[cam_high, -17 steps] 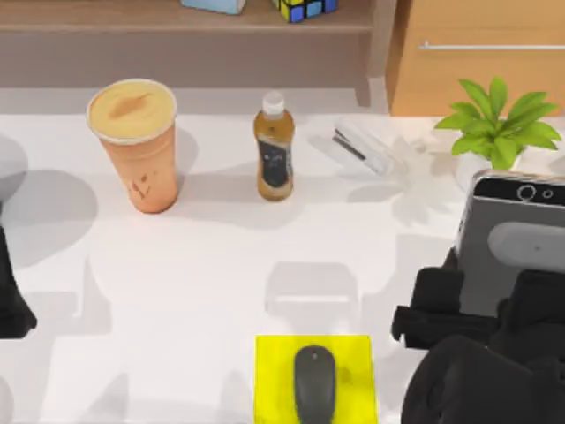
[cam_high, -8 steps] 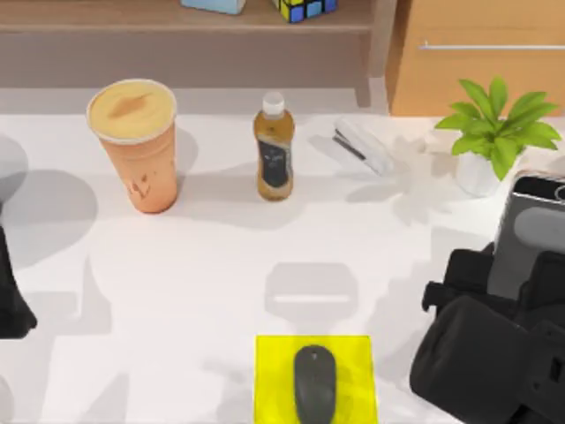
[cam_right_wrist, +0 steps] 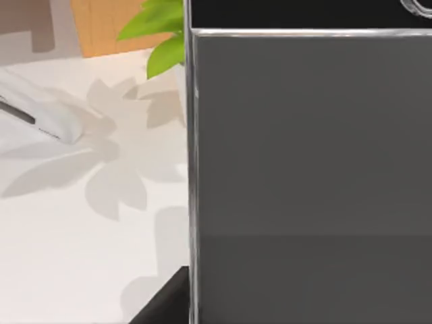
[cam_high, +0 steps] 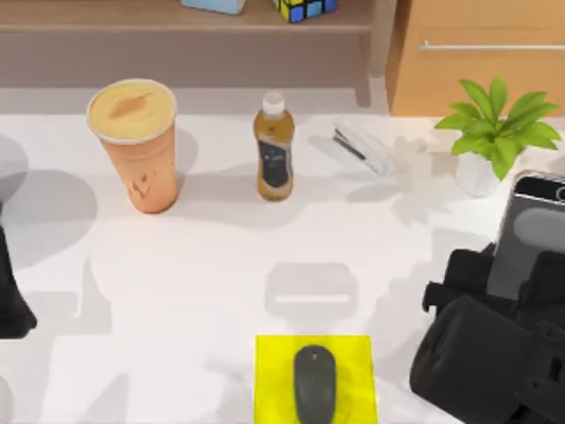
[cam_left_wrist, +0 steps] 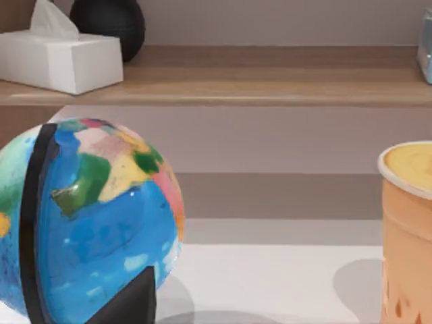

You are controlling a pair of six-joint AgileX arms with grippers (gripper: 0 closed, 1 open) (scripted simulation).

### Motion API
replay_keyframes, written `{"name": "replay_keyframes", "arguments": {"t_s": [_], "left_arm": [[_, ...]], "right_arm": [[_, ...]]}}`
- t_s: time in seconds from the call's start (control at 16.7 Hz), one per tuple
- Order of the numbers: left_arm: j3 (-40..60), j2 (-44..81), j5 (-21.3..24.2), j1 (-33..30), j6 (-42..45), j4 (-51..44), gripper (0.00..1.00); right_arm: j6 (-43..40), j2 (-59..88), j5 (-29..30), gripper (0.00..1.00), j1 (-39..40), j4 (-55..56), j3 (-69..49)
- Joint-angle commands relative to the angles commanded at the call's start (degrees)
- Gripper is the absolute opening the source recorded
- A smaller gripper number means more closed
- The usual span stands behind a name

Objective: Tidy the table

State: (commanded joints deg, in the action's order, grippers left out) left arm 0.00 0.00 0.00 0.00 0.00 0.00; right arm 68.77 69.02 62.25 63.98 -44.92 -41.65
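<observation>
The white table (cam_high: 221, 256) holds an orange drink cup (cam_high: 137, 146), a tea bottle (cam_high: 274, 150), a white stapler (cam_high: 362, 147) and a black mouse (cam_high: 314, 382) on a yellow pad (cam_high: 274, 362). At the right edge my right gripper (cam_high: 508, 287) is shut on a grey phone (cam_high: 534, 230), which it holds upright just in front of the potted plant (cam_high: 496, 132). The phone's back (cam_right_wrist: 310, 169) stands close in the right wrist view, with the stapler (cam_right_wrist: 40, 118) beyond it. My left arm (cam_high: 11, 291) is parked at the left edge.
A colourful globe (cam_left_wrist: 88, 223) stands close in the left wrist view, beside the cup (cam_left_wrist: 408, 229). Behind the table are a wooden shelf (cam_high: 177, 18) with a puzzle cube (cam_high: 305, 7) and a tissue box (cam_left_wrist: 61, 57), and a light-wood drawer cabinet (cam_high: 481, 53).
My right gripper carried the phone to the right, away from the table's middle, uncovering the plant's pot; over the last half second it has hardly moved. The left arm stayed still.
</observation>
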Motion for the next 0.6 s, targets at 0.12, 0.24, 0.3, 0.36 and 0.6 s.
{"name": "replay_keyframes", "arguments": {"t_s": [0.12, 0.24, 0.3, 0.36, 0.6], "left_arm": [[0.0, 0.0, 0.0, 0.0, 0.0, 0.0, 1.0], [0.0, 0.0, 0.0, 0.0, 0.0, 0.0, 1.0], [0.0, 0.0, 0.0, 0.0, 0.0, 0.0, 1.0], [0.0, 0.0, 0.0, 0.0, 0.0, 0.0, 1.0], [0.0, 0.0, 0.0, 0.0, 0.0, 0.0, 1.0]], "right_arm": [[0.0, 0.0, 0.0, 0.68, 0.0, 0.0, 0.0], [0.0, 0.0, 0.0, 0.83, 0.0, 0.0, 0.0], [0.0, 0.0, 0.0, 0.9, 0.0, 0.0, 0.0], [0.0, 0.0, 0.0, 0.98, 0.0, 0.0, 0.0], [0.0, 0.0, 0.0, 1.0, 0.0, 0.0, 0.0]]}}
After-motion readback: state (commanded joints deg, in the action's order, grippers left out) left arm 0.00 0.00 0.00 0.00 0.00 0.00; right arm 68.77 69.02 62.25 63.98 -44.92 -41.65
